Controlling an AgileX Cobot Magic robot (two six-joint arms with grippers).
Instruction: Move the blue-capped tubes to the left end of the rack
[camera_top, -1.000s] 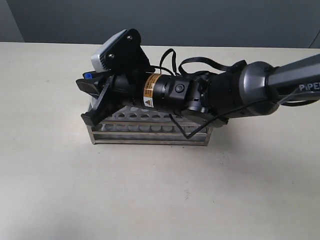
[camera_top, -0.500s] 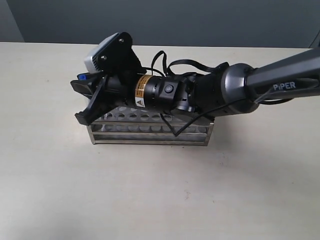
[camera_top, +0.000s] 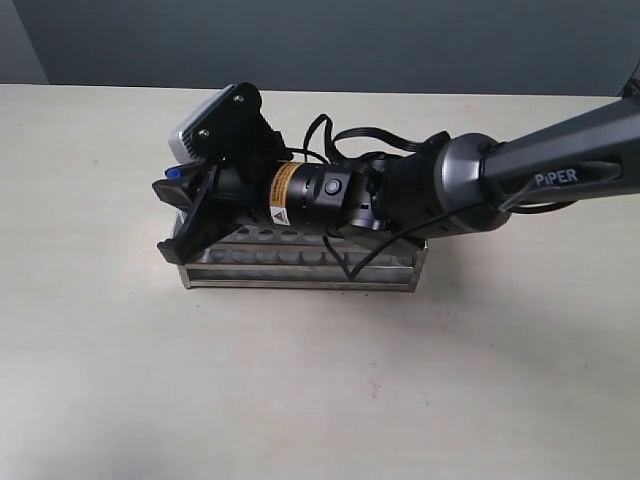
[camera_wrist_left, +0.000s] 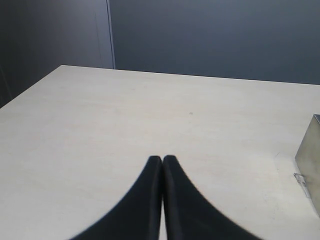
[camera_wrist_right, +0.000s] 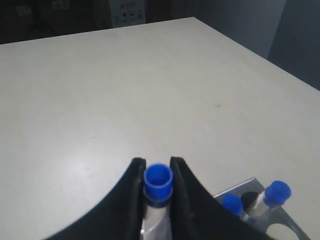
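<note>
Beige table (camera_top: 300, 380), R wrist cam: R gripper (camera_wrist_right: 157, 163) pinching blue-capped tube (camera_wrist_right: 158, 181)

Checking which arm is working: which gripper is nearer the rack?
Right. The right gripper is over the rack, holding a tube; the left gripper is apart from it, over the table.

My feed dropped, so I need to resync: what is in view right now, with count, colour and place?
table: one, pale beige, under everything.
wall: one, dark grey, behind the table.
rack: one, shiny steel, mid-table, partly under the right arm.
held tube: one, clear with a blue cap, between the right gripper's fingers.
racked tubes: two, blue caps, standing at a rack corner.
right arm: one, black and grey, reaching across the rack to its left end.
right gripper: black, shut on the held tube.
left gripper: black, shut, empty, over bare table.
</note>
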